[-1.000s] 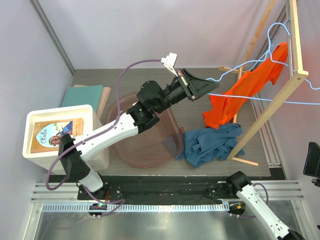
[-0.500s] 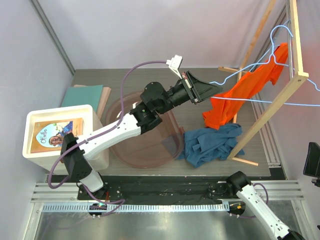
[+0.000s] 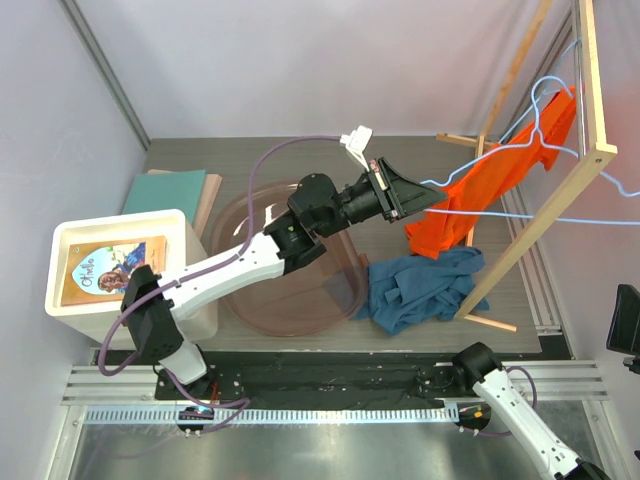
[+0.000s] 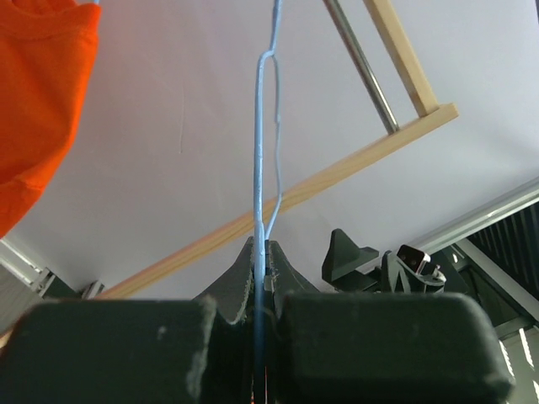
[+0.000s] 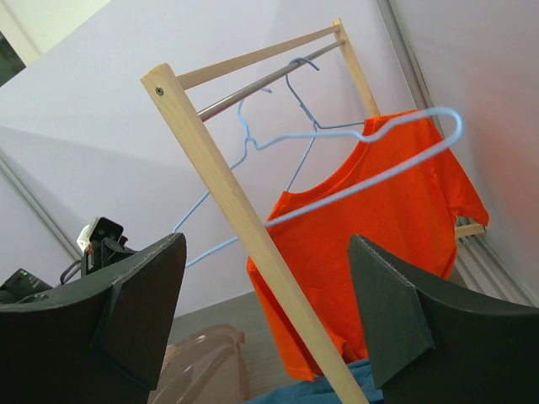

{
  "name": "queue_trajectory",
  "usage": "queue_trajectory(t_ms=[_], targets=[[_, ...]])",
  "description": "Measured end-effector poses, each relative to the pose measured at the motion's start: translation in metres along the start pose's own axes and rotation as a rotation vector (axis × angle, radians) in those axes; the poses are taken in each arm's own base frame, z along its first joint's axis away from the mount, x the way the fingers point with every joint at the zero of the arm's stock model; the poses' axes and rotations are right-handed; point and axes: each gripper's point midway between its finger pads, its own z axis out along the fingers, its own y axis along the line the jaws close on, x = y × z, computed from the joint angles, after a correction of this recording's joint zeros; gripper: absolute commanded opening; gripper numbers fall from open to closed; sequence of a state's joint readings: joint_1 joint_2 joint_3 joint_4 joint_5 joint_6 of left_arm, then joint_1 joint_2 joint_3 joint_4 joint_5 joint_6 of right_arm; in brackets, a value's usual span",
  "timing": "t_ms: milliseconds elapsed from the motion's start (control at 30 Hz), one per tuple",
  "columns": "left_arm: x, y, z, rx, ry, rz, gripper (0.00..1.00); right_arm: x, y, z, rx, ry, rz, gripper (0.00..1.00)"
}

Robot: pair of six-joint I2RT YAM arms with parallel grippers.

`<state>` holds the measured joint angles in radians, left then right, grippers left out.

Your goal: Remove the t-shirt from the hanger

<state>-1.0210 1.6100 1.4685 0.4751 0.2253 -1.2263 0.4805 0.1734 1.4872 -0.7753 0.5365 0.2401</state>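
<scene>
T-shirt (image 3: 480,195) hangs on hanger (image 4: 258,168), book (image 3: 105,268) in bin (image 3: 120,218)

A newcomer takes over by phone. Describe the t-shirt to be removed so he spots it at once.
At the right side of the table stands a wooden rack. The t-shirt hangs under its top bar. It is bright orange and hanging, unlike the blue garment crumpled on the table at the rack's foot.
</scene>
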Motion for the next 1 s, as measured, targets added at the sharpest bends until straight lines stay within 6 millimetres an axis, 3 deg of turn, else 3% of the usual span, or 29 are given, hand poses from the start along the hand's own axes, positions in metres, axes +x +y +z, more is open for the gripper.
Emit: queue_trajectory(t_ms=[167, 567, 800, 1000], targets=[[0.007, 0.008, -0.003, -0.015, 0.022, -0.006, 0.00, 0.000, 0.000, 0.000, 0.000, 0.000, 0.001, 0.83], [0.001, -0.002, -0.004, 0.011, -0.002, -0.001, 0.00, 0.000, 0.001, 0.000, -0.004, 0.001, 0.002, 0.83], [-0.008, -0.023, -0.001, 0.053, -0.019, 0.006, 0.00, 0.001, 0.001, 0.000, -0.005, 0.002, 0.002, 0.83], [-0.005, -0.026, -0.001, 0.060, -0.013, -0.010, 0.00, 0.002, 0.001, 0.001, -0.004, 0.006, 0.000, 0.83]])
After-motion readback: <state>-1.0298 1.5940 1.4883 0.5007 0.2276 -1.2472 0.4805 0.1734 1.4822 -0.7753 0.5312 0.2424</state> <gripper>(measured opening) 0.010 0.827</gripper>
